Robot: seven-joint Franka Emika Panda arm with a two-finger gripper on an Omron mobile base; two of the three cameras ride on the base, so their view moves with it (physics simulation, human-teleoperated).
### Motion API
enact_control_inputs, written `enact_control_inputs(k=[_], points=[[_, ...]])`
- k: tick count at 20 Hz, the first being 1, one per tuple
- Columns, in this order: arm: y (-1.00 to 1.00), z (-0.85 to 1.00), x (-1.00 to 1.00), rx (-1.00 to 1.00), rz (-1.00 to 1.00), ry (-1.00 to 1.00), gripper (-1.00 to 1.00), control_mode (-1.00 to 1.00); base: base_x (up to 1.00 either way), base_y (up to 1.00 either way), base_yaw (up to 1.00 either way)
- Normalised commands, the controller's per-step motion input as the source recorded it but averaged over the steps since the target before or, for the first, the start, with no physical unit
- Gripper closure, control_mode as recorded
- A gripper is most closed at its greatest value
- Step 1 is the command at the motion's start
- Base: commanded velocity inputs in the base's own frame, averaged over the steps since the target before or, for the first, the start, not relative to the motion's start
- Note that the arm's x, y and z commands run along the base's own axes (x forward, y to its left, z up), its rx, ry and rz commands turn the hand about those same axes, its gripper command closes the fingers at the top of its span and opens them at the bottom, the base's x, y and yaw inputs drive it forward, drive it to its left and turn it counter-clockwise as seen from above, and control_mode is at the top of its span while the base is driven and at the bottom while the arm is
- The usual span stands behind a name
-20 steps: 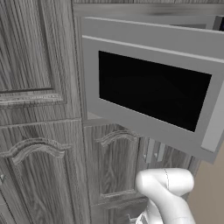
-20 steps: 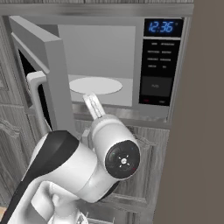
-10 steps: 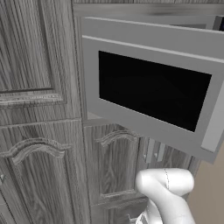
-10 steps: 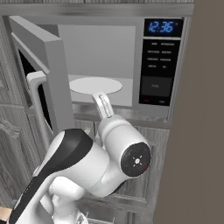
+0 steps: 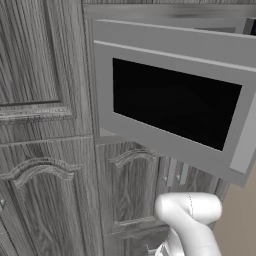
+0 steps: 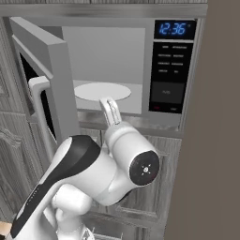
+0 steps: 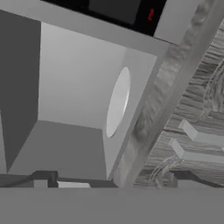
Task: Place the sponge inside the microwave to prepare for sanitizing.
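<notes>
Two finger tips of the gripper (image 7: 109, 180) stood spread apart at the bottom of the hand view, with nothing between them. Beyond, mid-frame, the microwave (image 6: 180, 123) stood open, its white plate (image 6: 102, 91) bare. The sponge could not be located in any view. Risk: the arm, close under the opening, could strike the swung door (image 5: 170, 107) at the upper right. The gripper itself was hard to make out.

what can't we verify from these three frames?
- Sponge: its whereabouts cannot be told; the white round plate in the microwave looks bare.
- Gripper: right base view shows it from behind, blurred; jaws look apart, contents unclear.
- Button panel: labels too small.
- Left base view: the open door hides the cavity.
</notes>
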Motion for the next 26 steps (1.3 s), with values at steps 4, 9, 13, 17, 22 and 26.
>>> enact_control_inputs(k=[4,9,13,17,22,26], points=[[0.09,0.00,-0.03,0.11,0.05,0.00,-1.00,-1.00,0.00,0.00,0.00],[0.22,0.00,-0.10,0.10,0.07,0.01,-1.00,-1.00,0.00,0.00,0.00],[0.22,0.06,0.00,0.07,0.11,0.00,-1.00,-1.00,0.00,0.00,0.00],[0.22,0.06,-0.01,0.04,0.11,0.00,-1.00,-1.00,0.00,0.00,0.00],[0.15,0.07,-0.30,0.01,0.10,0.00,-1.00,-1.00,0.00,0.00,0.00],[0.17,0.03,-0.35,0.00,0.10,0.00,-1.00,-1.00,0.00,0.00,0.00]])
